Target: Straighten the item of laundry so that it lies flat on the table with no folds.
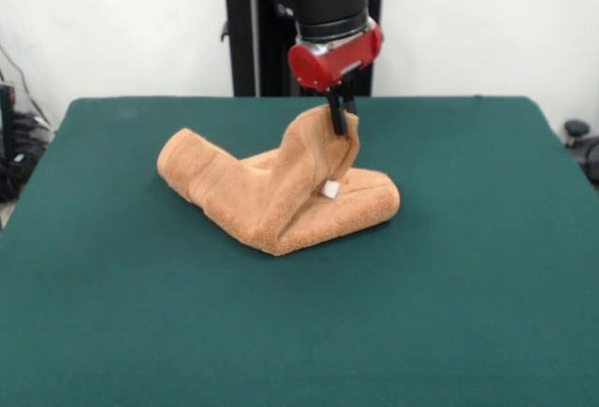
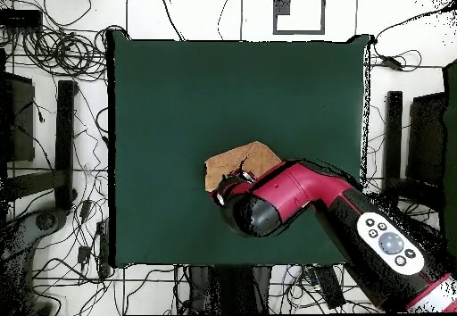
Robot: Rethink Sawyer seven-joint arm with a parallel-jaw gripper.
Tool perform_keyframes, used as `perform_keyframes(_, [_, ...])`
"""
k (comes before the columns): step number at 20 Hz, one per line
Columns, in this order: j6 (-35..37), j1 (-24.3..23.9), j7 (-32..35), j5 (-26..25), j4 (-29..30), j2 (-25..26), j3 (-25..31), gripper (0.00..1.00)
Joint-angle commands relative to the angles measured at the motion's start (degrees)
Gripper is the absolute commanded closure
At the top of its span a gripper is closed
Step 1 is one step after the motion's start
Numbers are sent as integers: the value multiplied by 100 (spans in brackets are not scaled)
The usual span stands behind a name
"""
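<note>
A red and black robot arm reaches down over a large rectangular table [image 1: 112, 332] covered in dark green felt-like cloth. Its black gripper [image 1: 341, 117] is closed on a raised fold of a small orange-tan terry-cloth towel [image 1: 271, 196], pinching it at the peak. The pinched part stands up like a tent directly beneath the gripper, probably so that the cloth can be lifted and drawn out flat. The rest of the towel lies crumpled and doubled over on the table near its middle, with one rolled lobe spreading to either side of the peak. A small white tag [image 1: 330, 189] shows just below the pinched fold. From overhead, the arm hides most of the towel.
</note>
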Motion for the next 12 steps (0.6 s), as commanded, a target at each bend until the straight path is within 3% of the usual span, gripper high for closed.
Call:
perform_keyframes(1, [160, 50, -306, 286, -482, 255, -277, 100])
perform_keyframes(12, [410, 30, -578, 610, -706, 345, -335, 100])
